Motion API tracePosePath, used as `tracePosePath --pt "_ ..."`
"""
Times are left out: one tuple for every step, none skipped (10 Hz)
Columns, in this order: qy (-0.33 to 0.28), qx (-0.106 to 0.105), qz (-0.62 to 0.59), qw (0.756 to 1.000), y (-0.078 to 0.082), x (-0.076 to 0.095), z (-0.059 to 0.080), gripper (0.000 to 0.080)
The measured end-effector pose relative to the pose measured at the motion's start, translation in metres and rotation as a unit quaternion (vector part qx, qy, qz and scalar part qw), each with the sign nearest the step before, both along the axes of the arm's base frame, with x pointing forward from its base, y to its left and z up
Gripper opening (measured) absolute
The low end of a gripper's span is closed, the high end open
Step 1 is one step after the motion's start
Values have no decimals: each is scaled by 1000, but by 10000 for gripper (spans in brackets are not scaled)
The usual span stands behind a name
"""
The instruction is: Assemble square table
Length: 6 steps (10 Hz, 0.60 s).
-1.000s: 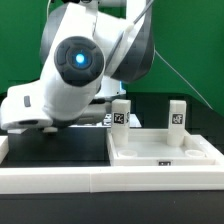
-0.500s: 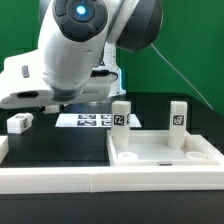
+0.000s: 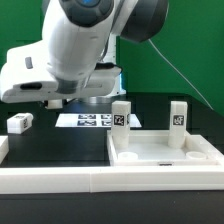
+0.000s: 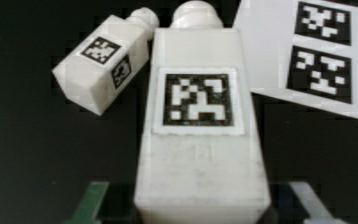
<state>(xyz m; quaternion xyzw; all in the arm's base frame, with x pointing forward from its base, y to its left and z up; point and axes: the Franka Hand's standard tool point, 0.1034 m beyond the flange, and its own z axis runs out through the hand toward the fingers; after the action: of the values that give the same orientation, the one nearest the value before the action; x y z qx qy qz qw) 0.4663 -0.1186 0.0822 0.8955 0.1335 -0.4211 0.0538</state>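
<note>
The white square table top (image 3: 165,150) lies at the exterior view's right, with two white tagged legs (image 3: 121,113) (image 3: 177,115) standing upright on its far side. My gripper (image 4: 197,205) holds a third white leg (image 4: 197,100) lengthwise between its fingers (image 4: 101,200), raised off the black table, tag facing the wrist camera. In the exterior view the arm's body hides most of the gripper and of this leg. A fourth leg (image 3: 18,122) lies loose at the exterior view's left and also shows in the wrist view (image 4: 105,60).
The marker board (image 3: 85,120) lies flat behind the table top's left corner and shows in the wrist view (image 4: 318,50). A long white rail (image 3: 55,180) edges the front of the black surface. A green wall stands behind.
The arm has risen and swung upward. This uncovers the loose leg at the exterior view's left and the marker board. The table top and its two legs have not moved.
</note>
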Motion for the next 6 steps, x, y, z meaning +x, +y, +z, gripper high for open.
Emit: tracePosePath --pt "-23 2 3 1000 -1 9 6 290" --pt "-56 7 9 998 -3 14 3 290" --pt "-96 17 11 995 -3 16 2 290" --pt "-128 25 14 991 -4 19 2 290" --pt "-167 34 16 985 -4 24 2 290" --pt "-189 41 18 981 -2 31 7 290"
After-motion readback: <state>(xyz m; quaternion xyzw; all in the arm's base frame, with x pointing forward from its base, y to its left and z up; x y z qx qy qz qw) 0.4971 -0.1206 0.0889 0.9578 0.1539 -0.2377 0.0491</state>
